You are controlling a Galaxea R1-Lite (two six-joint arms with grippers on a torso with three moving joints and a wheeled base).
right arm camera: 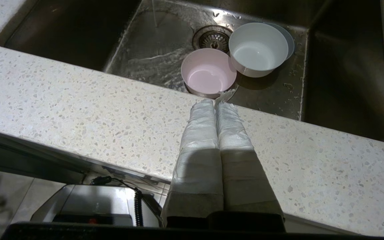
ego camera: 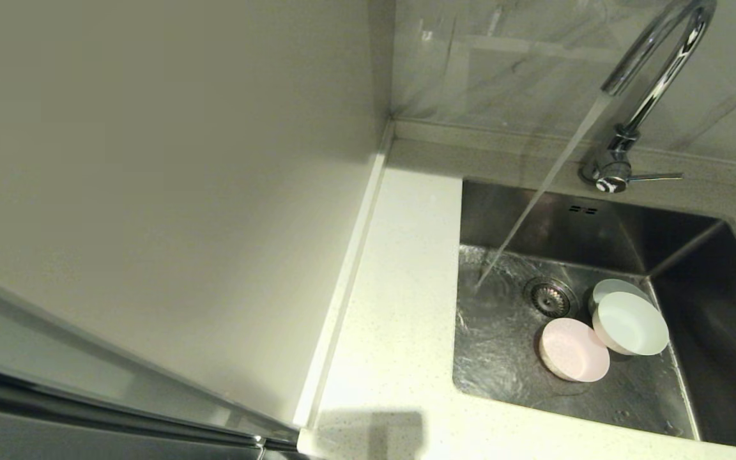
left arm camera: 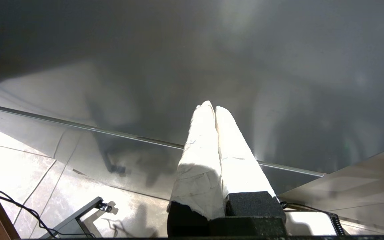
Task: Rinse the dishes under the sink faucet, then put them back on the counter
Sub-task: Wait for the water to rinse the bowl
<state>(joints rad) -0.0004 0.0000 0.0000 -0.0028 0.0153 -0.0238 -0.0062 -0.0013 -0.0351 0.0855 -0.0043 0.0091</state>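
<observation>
Water runs from the chrome sink faucet (ego camera: 655, 70) into the steel sink (ego camera: 508, 358), landing left of the drain (ego camera: 550, 297). A pale pink bowl (ego camera: 574, 349) sits in the basin. Beside it a whitish-mint bowl (ego camera: 631, 323) leans on a pale blue-grey bowl (ego camera: 617, 287). In the right wrist view the pink bowl (right arm camera: 208, 71) and whitish bowl (right arm camera: 258, 48) lie past the speckled counter (right arm camera: 78, 110). My right gripper (right arm camera: 216, 102) hovers shut and empty over the counter's front strip. My left gripper (left arm camera: 211, 106) is shut and empty, low beside a grey cabinet front.
A cream wall panel (ego camera: 151, 191) bounds the counter (ego camera: 393, 306) on the left. A marbled backsplash (ego camera: 502, 64) stands behind the tap. Neither arm shows in the head view. Cables and a metal frame (left arm camera: 78, 216) lie on the tiled floor.
</observation>
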